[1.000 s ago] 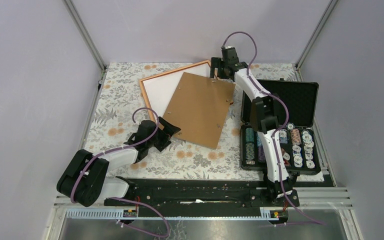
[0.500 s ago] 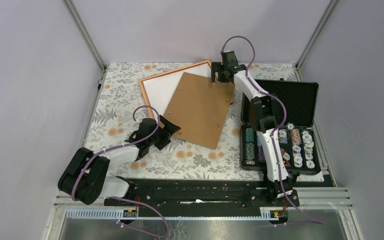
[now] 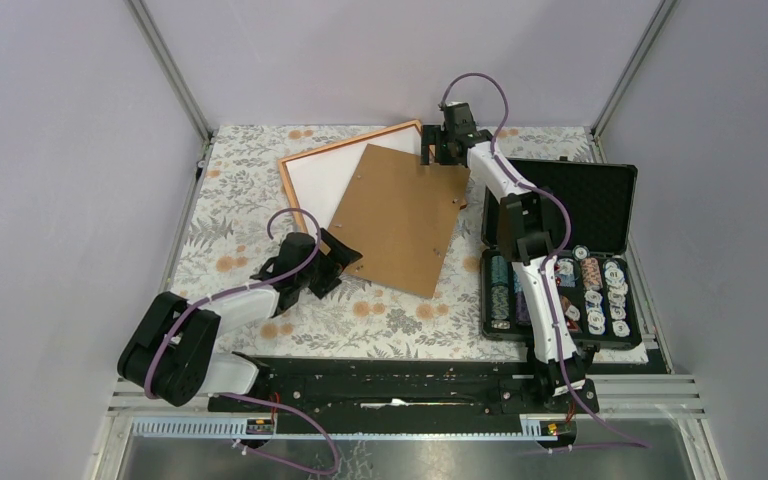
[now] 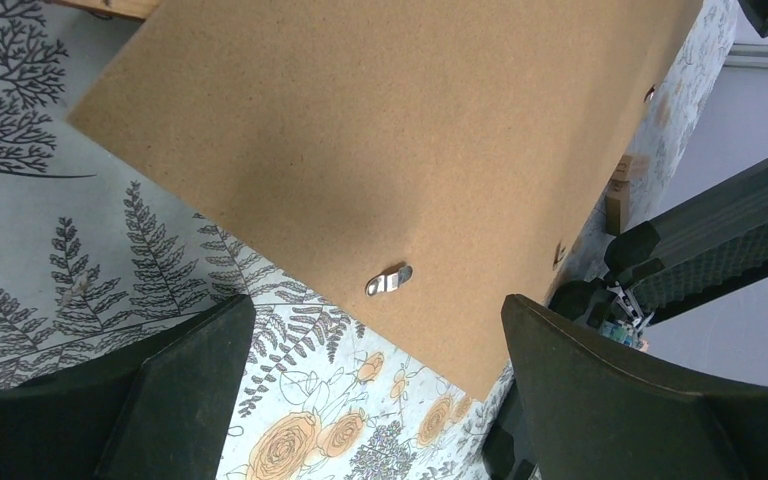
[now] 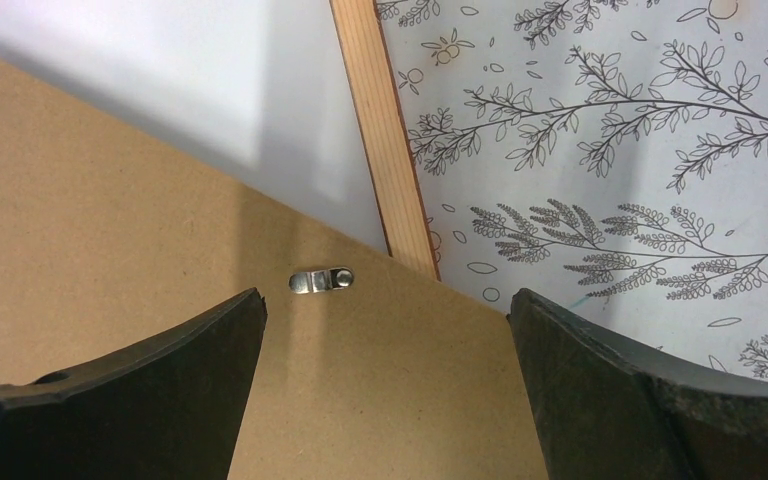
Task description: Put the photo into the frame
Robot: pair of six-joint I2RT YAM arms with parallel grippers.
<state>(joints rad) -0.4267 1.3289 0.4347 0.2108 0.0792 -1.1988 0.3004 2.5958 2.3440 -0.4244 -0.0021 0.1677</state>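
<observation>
Holds the left hand point(image 3: 334, 262) spread wide, pinching nothing, low at the near-left corner of the brown backing board point(image 3: 400, 215); sets the right hand point(image 3: 446, 152) likewise spread and empty over the board's far-right corner, just above a small metal tab point(image 5: 321, 280); shows the photo point(image 3: 322, 185) white side up inside the orange-brown frame point(image 3: 350, 141) on the floral surface point(image 3: 230, 215), partly covered by the board lying askew across it; has the open black case of chips point(image 3: 560, 290) at right.

I see a brown board point(image 3: 400, 215) on the flowery cloth point(image 3: 240, 190). Right of it, an open black case point(image 3: 585, 195) holds chips point(image 3: 600, 290).
</observation>
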